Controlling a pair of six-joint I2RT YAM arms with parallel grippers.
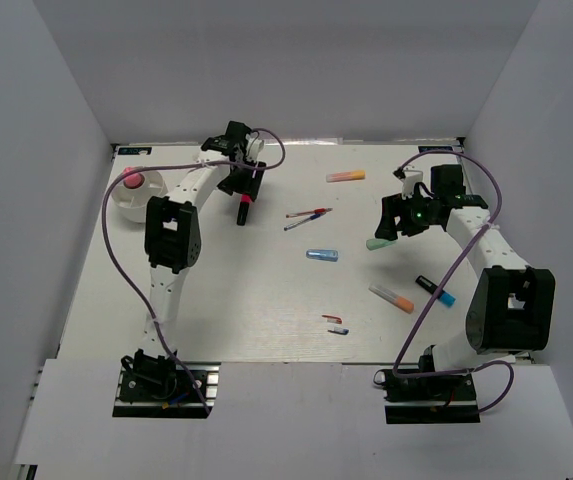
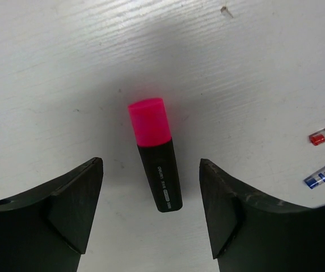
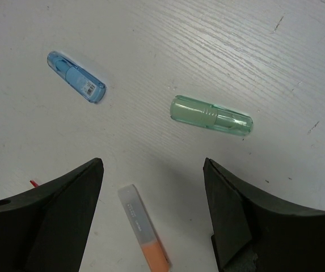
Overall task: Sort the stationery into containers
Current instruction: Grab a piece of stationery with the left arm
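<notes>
Where the left end effector [image 2: 151, 175] hangs: low over a pink-capped black highlighter [image 2: 161, 181], its fingers spread wide on either side and gripping nothing.
Right side: the right end effector [image 3: 152, 175] is just as wide open and has hold of nothing. A mint marker [image 3: 210, 115] lies ahead of it, a blue marker [image 3: 75, 85] further left, and an orange-ended marker [image 3: 144, 226] lies between the fingers.
Container: a white bowl [image 1: 126, 208] at the left edge of the worktop [image 1: 246, 300], with a pink round-topped stick [image 1: 132, 181] in it.
Pens: two thin pens [image 1: 308, 217], red and blue, lie just right of the highlighter.
Elsewhere: an orange highlighter [image 1: 346, 176] lies near the far edge, and a black-and-blue marker [image 1: 434, 290] beside the right arm.
</notes>
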